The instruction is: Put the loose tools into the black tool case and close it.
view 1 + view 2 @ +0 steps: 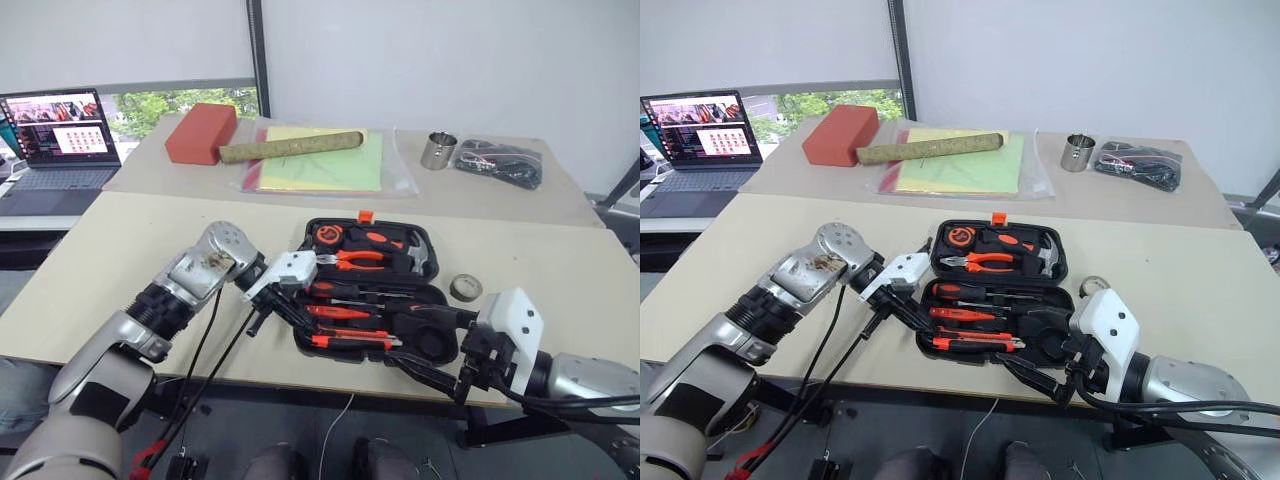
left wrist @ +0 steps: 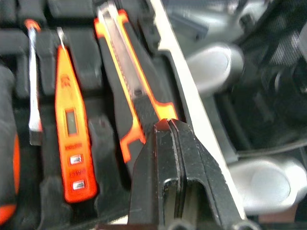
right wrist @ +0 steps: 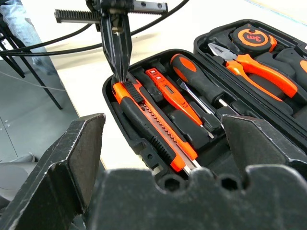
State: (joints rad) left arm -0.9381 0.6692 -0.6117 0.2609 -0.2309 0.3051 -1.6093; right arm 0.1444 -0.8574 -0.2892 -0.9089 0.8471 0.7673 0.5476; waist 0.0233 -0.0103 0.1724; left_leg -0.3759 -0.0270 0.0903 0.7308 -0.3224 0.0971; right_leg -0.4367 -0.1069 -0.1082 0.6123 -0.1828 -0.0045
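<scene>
The black tool case [image 1: 308, 235] lies open near the table's front edge, with an orange latch [image 1: 365, 215] at its far rim. In its near half lie a utility knife [image 3: 153, 124], an orange tester [image 3: 168, 91] and a black-handled screwdriver [image 3: 196, 79], each in a slot. My left gripper [image 1: 300, 320] is shut and points down, its tips touching the knife's near-left end with nothing between the fingers. My right gripper [image 1: 1018, 338] stands wide open at the case's front right, over its near edge.
The lid half holds orange pliers [image 1: 355, 260], a hammer [image 1: 420, 255] and a tape measure [image 1: 328, 235]. A tape roll [image 1: 465, 288] lies right of the case. At the back are a steel cup [image 1: 438, 150], a cable bundle [image 1: 500, 162], a red block [image 1: 200, 133] and a laptop [image 1: 60, 135].
</scene>
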